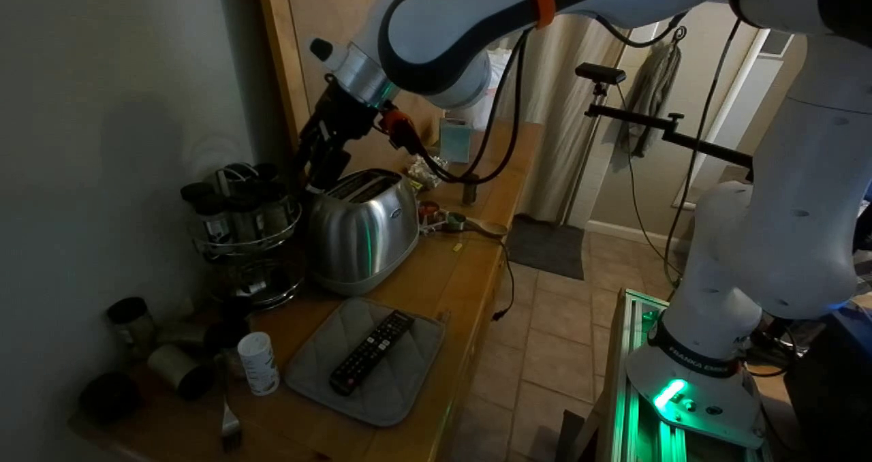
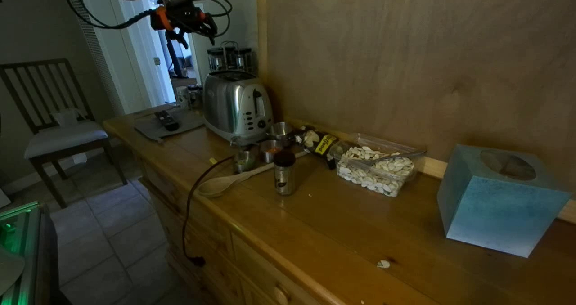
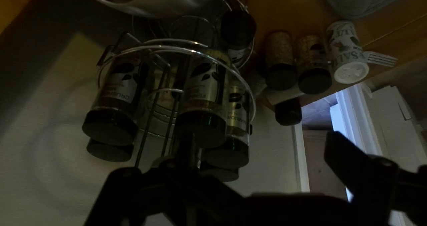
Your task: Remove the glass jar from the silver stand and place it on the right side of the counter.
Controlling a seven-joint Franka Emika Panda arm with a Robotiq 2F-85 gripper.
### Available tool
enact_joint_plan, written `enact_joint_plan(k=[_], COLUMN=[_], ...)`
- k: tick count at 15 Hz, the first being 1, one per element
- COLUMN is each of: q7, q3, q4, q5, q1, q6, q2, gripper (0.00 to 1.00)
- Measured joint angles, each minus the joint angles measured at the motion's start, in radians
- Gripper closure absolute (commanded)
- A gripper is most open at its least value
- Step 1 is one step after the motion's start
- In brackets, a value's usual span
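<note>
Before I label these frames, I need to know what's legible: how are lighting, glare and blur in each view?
All views dim; wrist view: gripper a soft-edged dark silhouette, print on a glass jar partly readable; in an exterior view, a green streak on the toaster, a shadow on the wall; in an exterior view, bluish light at the doorway, faint sheen on the counter.

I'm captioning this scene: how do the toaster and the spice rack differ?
The toaster has smooth, solid sides, while the spice rack is open wire. The toaster is a rounded box with slots on top; the spice rack is round, tiered and holding dark-capped glass jars. Both look silvery and stand on the counter.
</note>
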State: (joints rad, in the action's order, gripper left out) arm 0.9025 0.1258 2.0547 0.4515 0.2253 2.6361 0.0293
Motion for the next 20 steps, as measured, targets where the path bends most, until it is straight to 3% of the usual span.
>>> enact_joint_plan(k=[20], q7=[0.256], q3=[0.075], q4=[-0.116], q5=[0.306], q1=[-0.118], q6=[-0.001], q2=[0.153], gripper=[0.00])
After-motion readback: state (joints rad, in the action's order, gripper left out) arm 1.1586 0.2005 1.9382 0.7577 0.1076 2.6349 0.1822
